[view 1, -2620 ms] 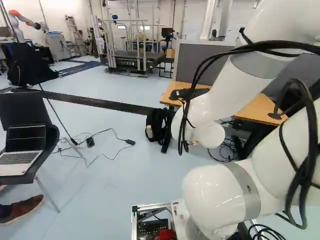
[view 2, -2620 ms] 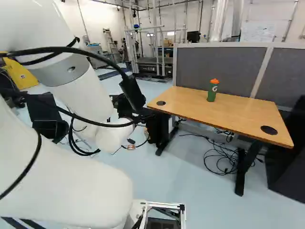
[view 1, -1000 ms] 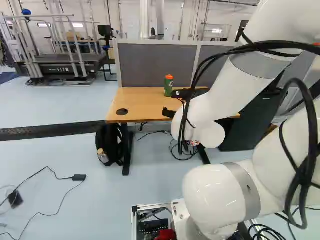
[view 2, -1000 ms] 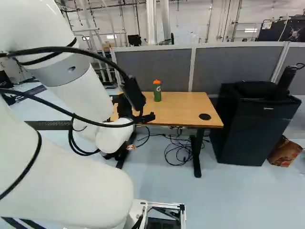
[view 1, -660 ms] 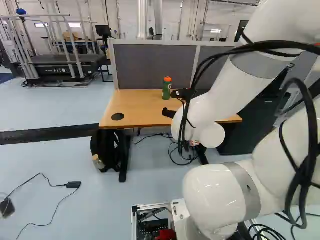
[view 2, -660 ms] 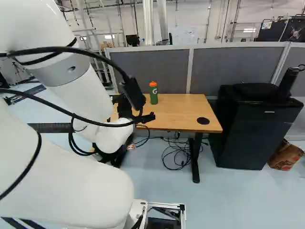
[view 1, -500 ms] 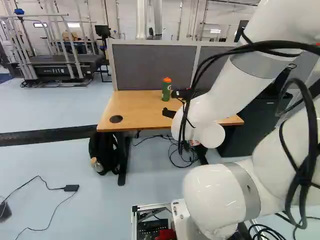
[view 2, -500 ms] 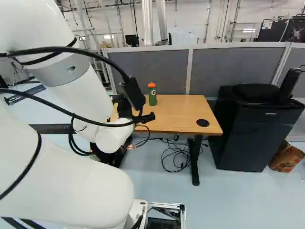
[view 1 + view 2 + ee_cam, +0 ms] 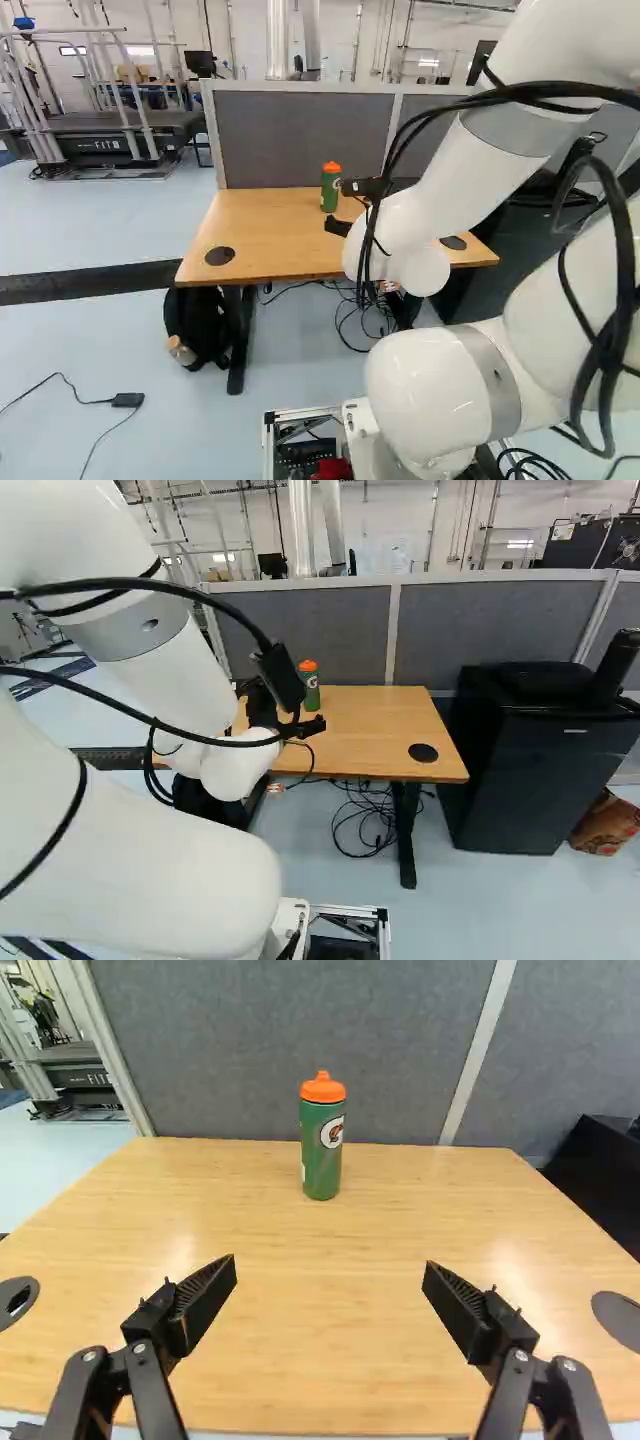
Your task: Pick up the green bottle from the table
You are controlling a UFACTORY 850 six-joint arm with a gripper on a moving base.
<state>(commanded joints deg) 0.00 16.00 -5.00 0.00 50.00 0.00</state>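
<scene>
Base: turned rightward over the past few seconds and drawn nearer the table [image 9: 270,240]; the arm [image 9: 470,180] holds its pose against its lowest joint.
Bottle: green with an orange cap, upright near the table's back edge, in the same spot on the top.
Gripper [image 9: 342,207]: fingers wide apart, pointing over the table's top; the bottle stands ahead, in line with the gap.
Table edges: a grey partition [image 9: 510,630] runs along the back; two dark round inserts [image 9: 220,256] [image 9: 423,753] sit towards the ends.
Room: table surface lies between fingertips and green bottle [image 9: 321,1150].
Right of table: a black cabinet [image 9: 540,780] with a patterned bag [image 9: 605,825] beside it.
Under table: a backpack [image 9: 198,325] at the left leg, looped cables [image 9: 365,825].
Markings: a round white emblem on the bottle; pale lettering on the treadmill [image 9: 100,145] beyond the table's left end.
</scene>
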